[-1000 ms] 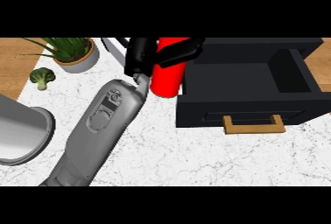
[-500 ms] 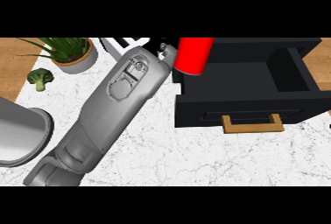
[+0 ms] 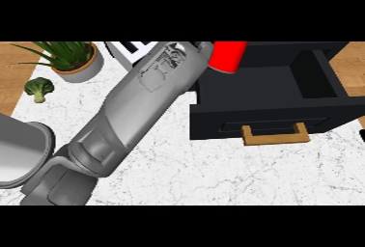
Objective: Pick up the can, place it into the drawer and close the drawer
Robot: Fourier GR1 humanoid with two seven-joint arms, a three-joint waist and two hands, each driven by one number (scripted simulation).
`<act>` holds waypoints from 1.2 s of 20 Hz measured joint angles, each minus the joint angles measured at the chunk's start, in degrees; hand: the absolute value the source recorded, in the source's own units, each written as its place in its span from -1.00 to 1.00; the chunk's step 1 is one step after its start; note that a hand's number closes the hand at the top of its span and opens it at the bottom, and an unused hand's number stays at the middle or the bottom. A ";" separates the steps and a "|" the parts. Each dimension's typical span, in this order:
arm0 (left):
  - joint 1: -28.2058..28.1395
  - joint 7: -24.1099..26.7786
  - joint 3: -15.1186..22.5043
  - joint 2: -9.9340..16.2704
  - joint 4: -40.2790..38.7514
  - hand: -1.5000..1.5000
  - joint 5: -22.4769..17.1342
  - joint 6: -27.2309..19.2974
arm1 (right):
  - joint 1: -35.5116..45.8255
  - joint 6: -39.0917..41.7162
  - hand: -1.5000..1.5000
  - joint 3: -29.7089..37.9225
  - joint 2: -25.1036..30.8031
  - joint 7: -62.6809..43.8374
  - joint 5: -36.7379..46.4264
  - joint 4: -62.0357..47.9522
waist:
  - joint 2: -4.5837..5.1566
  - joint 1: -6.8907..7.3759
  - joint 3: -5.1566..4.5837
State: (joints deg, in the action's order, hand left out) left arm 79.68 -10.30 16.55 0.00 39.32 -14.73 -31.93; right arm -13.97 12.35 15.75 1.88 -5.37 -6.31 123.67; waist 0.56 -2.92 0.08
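The red can point(image 3: 230, 55) is showing at the top centre of the frame, cut off by the upper edge, and it is sitting over the back left part of the open drawer point(image 3: 324, 84), whose dark cavity is opening toward the right and lower right of it. The grey forearm is running up from the lower left toward the can, but the hand itself is lying out of sight past the arm's end, so whether its fingers are curled round the can cannot be told (it does look carried, judging by how high it is hanging). The can's long axis is pointing roughly up the frame, tilting slightly. The coming move is probably a short shift right and down into the cavity; the wooden handle point(image 3: 276, 135) is waiting below at the drawer's front. The other hand is just showing as a black tip at the right edge.
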 measured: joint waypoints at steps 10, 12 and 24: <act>4.96 3.90 4.86 0.00 -10.09 1.00 -6.86 -1.04 | 2.69 -0.83 -1.00 -0.99 -0.03 -0.53 1.54 -1.79 | 0.41 -1.39 0.05; 5.71 4.26 6.30 0.00 -11.33 1.00 -7.75 -1.69 | 3.15 -0.95 -1.00 -0.83 0.15 -0.77 1.50 -1.76 | 0.44 -1.66 0.06; 4.43 9.85 12.91 0.01 -16.74 1.00 -11.91 -4.03 | 7.02 -1.51 -1.00 -1.10 1.06 -2.11 1.54 -2.95 | 0.96 -3.28 0.09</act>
State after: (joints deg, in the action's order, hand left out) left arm 84.11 -0.45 29.46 0.01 22.57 -26.63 -35.96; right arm -6.94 10.83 14.65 2.94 -7.48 -4.77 120.72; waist 1.52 -6.21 0.17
